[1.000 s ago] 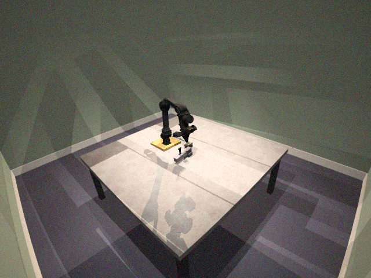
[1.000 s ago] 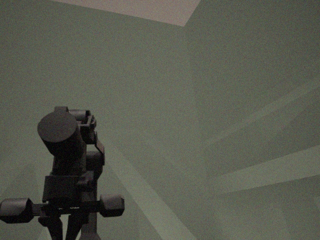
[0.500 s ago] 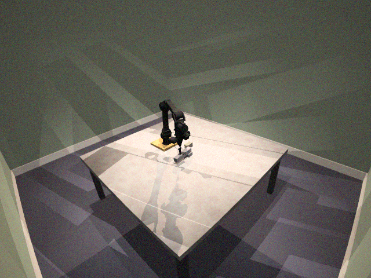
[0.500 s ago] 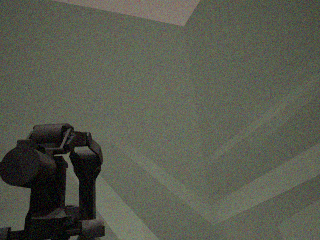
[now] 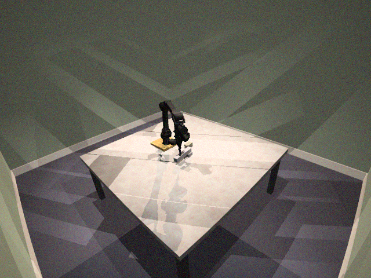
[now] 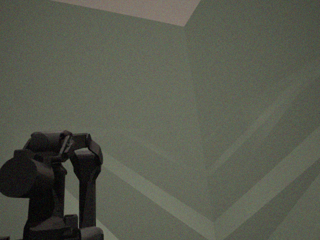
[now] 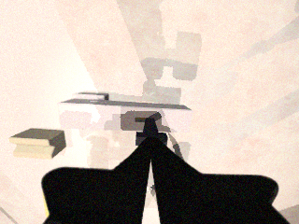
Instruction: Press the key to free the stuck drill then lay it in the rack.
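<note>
My gripper (image 5: 179,154) (image 7: 150,141) is shut and empty. It points down low over the small fixtures on the table. A small black part (image 7: 149,125) with a crossbar shows just beyond the fingertips in the wrist view; whether it is the key or the drill, and whether the tips touch it, I cannot tell. A long grey-white panel (image 5: 177,158) (image 7: 126,105) with a thin dark top edge stands close by. A dark brownish block (image 7: 128,120) shows in front of it. A beige block (image 5: 188,145) (image 7: 32,136) lies to the left in the wrist view. I cannot tell which piece is the rack.
The arm stands on a yellow base plate (image 5: 158,145) behind the fixtures, on a pale table (image 5: 185,236). Arm shadows cross the table top. The exterior view shows only upper arm parts and walls, with the gripper out of its view.
</note>
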Available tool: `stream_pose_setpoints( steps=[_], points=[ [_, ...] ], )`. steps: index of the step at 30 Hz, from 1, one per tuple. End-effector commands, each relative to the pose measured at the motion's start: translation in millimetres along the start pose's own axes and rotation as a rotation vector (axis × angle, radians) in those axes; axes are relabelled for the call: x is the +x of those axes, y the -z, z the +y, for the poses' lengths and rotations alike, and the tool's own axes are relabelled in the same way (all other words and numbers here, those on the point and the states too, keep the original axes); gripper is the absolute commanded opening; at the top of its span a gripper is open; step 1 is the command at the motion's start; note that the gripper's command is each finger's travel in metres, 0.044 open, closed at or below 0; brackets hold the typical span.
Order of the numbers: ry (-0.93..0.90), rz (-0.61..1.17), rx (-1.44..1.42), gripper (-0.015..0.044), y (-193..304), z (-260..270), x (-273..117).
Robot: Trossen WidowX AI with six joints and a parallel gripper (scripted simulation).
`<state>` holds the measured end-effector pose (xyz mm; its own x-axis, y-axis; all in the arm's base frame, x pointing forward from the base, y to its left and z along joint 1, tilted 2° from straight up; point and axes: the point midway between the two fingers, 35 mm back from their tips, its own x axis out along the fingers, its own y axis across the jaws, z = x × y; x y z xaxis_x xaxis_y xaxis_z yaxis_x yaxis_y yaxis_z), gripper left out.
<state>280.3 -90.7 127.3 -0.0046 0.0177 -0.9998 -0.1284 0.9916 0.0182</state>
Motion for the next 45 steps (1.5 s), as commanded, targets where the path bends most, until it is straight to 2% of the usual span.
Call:
stream_pose_setpoints(
  steps=[1, 45],
  points=[
    [0.004, 0.005, -0.004, 0.0000, 0.9, -0.4, 3.5],
    [0.004, 0.005, -0.004, 0.0000, 4.0, 0.5, 18.1]
  ],
)
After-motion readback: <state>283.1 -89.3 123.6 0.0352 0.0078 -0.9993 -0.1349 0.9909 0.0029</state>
